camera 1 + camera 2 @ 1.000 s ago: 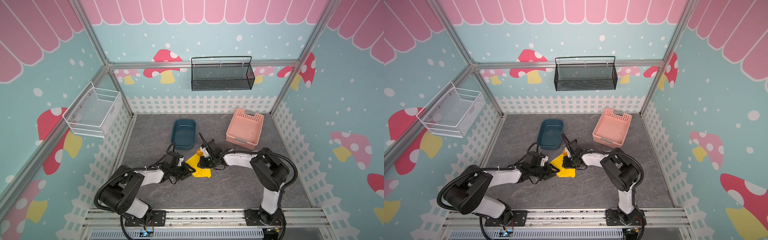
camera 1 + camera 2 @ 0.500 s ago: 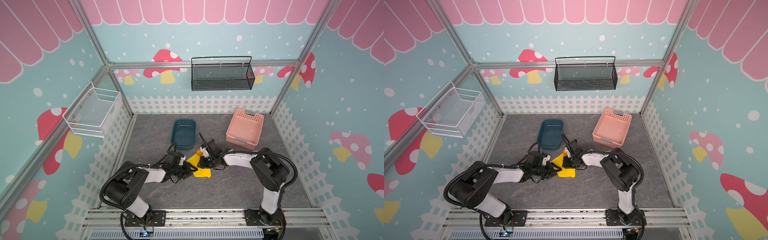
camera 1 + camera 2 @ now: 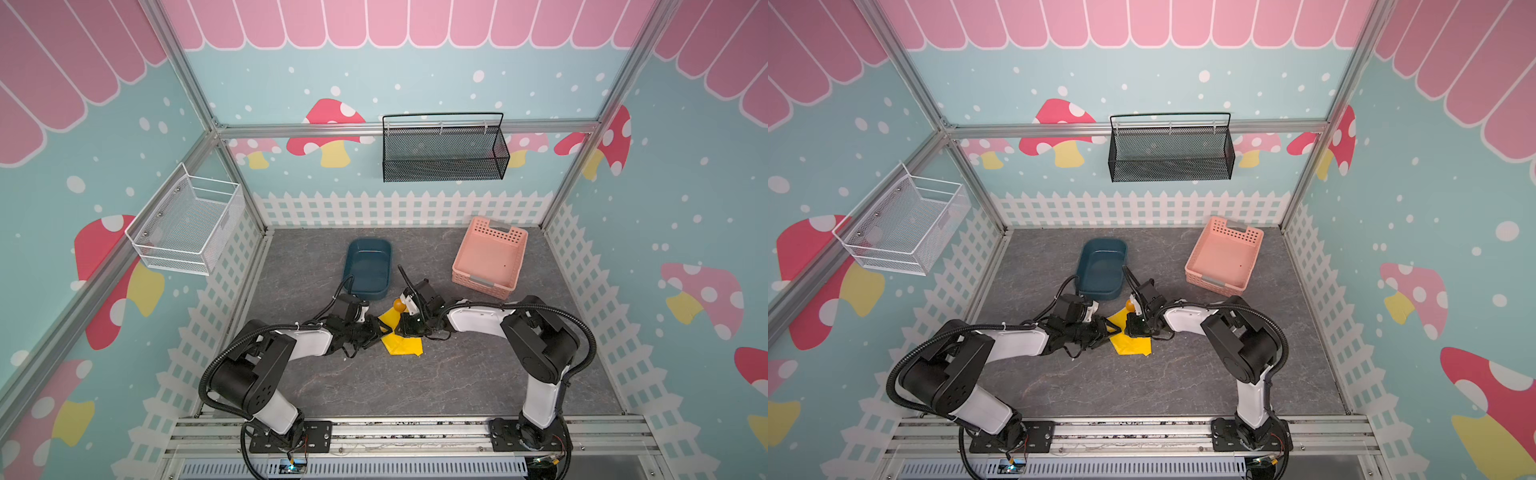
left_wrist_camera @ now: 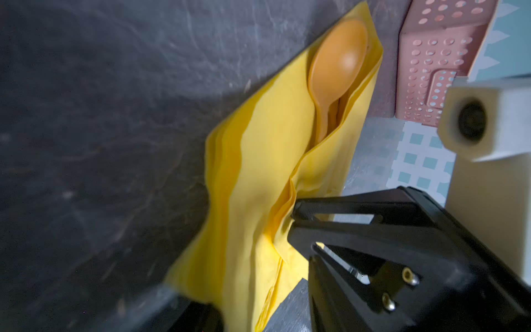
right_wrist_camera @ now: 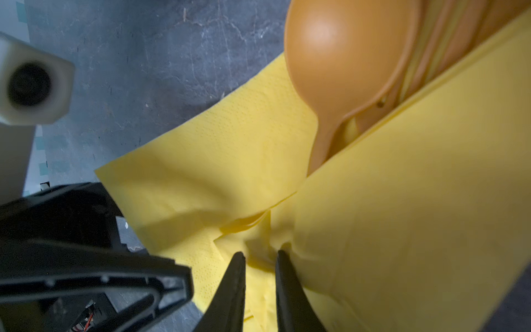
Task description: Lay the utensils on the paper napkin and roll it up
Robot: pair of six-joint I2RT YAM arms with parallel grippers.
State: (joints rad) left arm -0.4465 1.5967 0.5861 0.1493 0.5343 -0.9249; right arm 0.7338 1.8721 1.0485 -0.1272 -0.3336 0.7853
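The yellow paper napkin (image 3: pixel 402 344) lies mid-table, folded over the utensils. Only the orange spoon bowl (image 3: pixel 400 304) sticks out at the far end, and it also shows in the left wrist view (image 4: pixel 339 60). More orange plastic (image 5: pixel 448 40) lies beside the spoon under the fold. My right gripper (image 5: pixel 260 258) is shut on a raised fold of the napkin (image 5: pixel 402 215); in both top views it (image 3: pixel 405 331) stands over the napkin's middle. My left gripper (image 3: pixel 384 330) comes in from the left, jaws apart, with the napkin's near edge between its fingers (image 5: pixel 172 280).
A dark blue tub (image 3: pixel 368 268) stands just behind the napkin and a pink basket (image 3: pixel 488 257) at the back right. A black mesh basket (image 3: pixel 442 149) hangs on the back wall, a white wire basket (image 3: pixel 187 224) on the left wall.
The left arm's elbow has shifted slightly toward the napkin. The napkin, the spoon and the right gripper look unchanged.
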